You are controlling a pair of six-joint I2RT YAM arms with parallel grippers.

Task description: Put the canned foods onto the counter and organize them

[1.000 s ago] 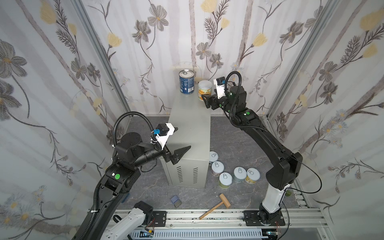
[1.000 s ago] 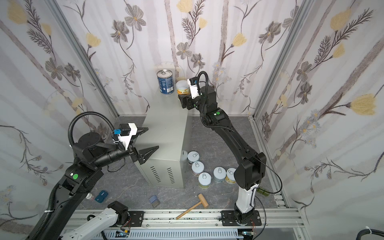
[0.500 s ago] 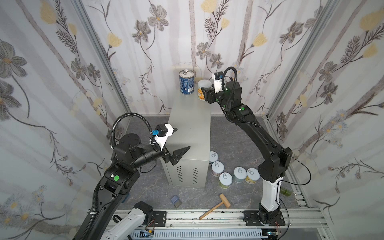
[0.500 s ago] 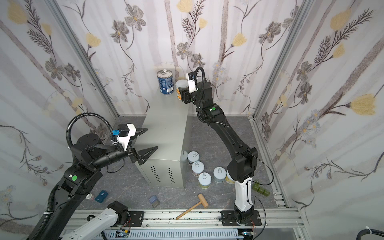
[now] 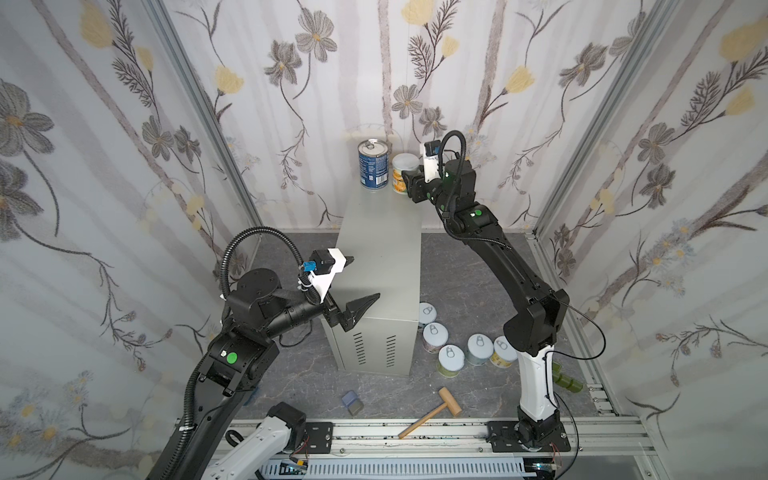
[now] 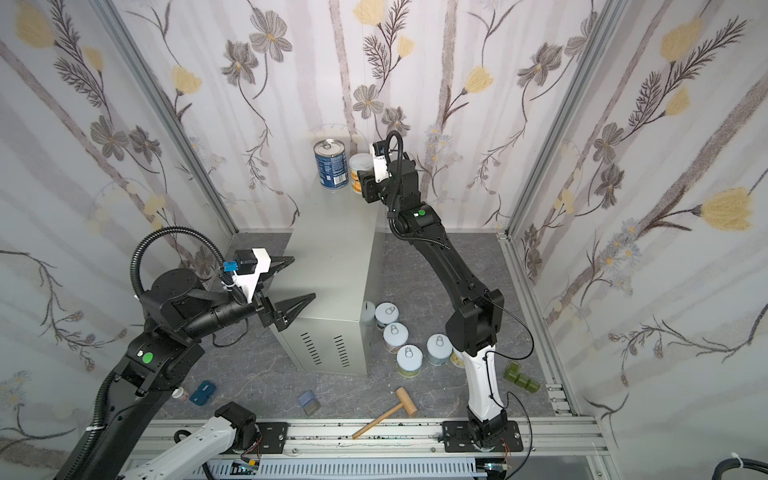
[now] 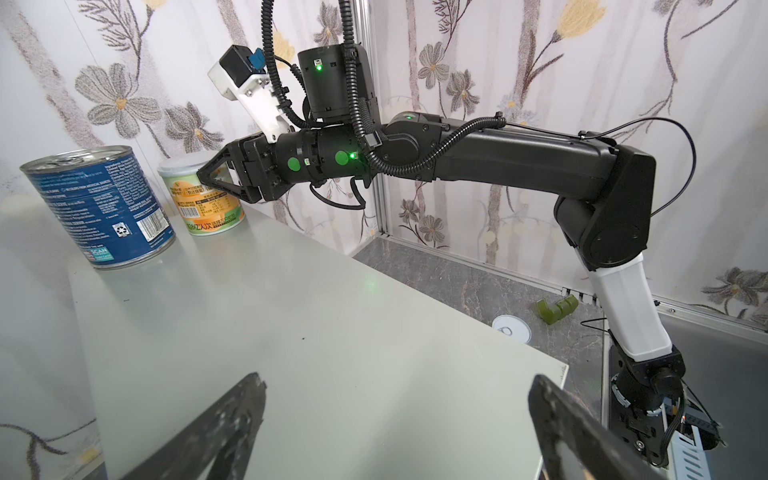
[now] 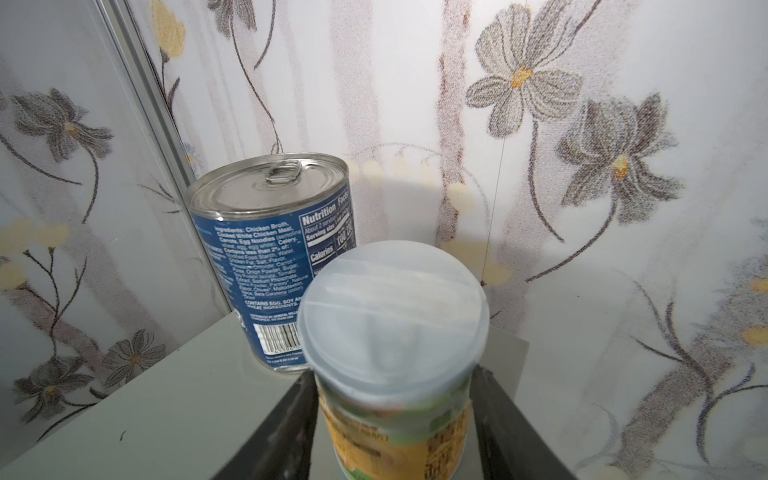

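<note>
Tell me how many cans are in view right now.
7. Two at the counter's far end: the blue can and the orange-labelled can, gripped by the right gripper. Five floor cans cluster right of the counter in both top views; others could hide behind it.

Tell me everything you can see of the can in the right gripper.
The orange-and-green can is a short cylinder with a translucent white plastic lid and a printed label bearing a barcode. It stands upright at the back-wall end of the counter, its base apparently resting on the top. The right gripper is shut on it, one finger on either side below the lid. The taller blue can stands close beside it, with a narrow gap between them.
</note>
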